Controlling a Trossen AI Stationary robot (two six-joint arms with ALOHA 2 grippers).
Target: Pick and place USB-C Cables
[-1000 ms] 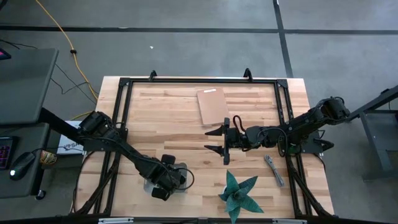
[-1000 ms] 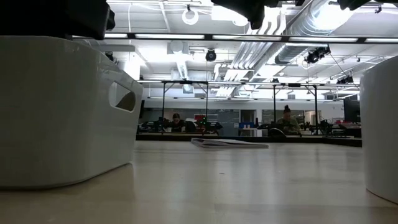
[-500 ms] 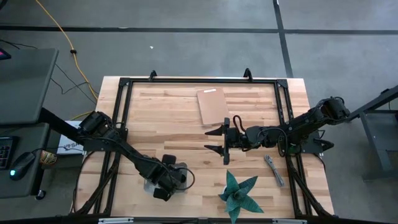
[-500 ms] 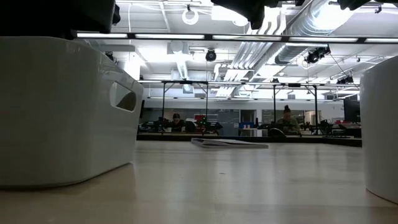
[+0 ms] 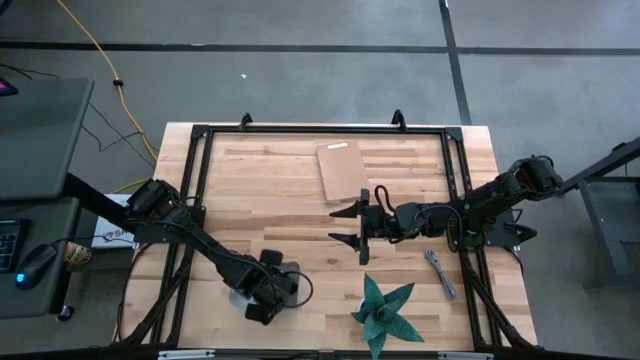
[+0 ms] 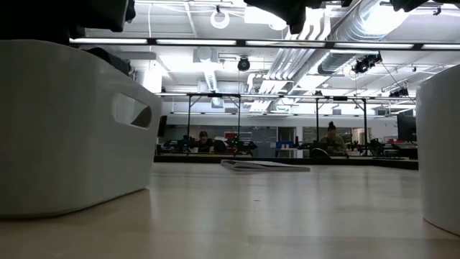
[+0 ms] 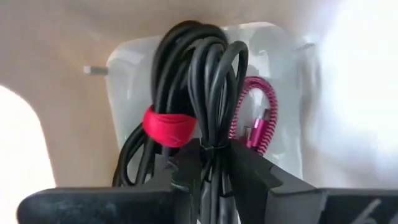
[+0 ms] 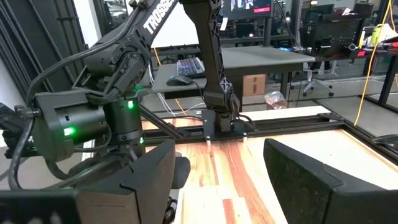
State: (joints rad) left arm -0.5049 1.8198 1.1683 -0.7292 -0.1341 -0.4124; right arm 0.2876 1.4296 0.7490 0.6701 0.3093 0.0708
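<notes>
Left gripper (image 7: 214,163) — black cable (image 7: 186,87) clamped

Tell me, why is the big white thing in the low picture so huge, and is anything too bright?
Low view: the white bin sits right by the lens, so it looms. Left wrist view: the bin's wall is washed out white beside the black cable in the left gripper.

Brown board (image 5: 342,170): flat on the wooden table (image 5: 270,190), near its far edge. Teal plant: at the near edge. White bin (image 6: 68,129): near-left area, handle slot visible. People (image 6: 203,138) seated in the room behind.
</notes>
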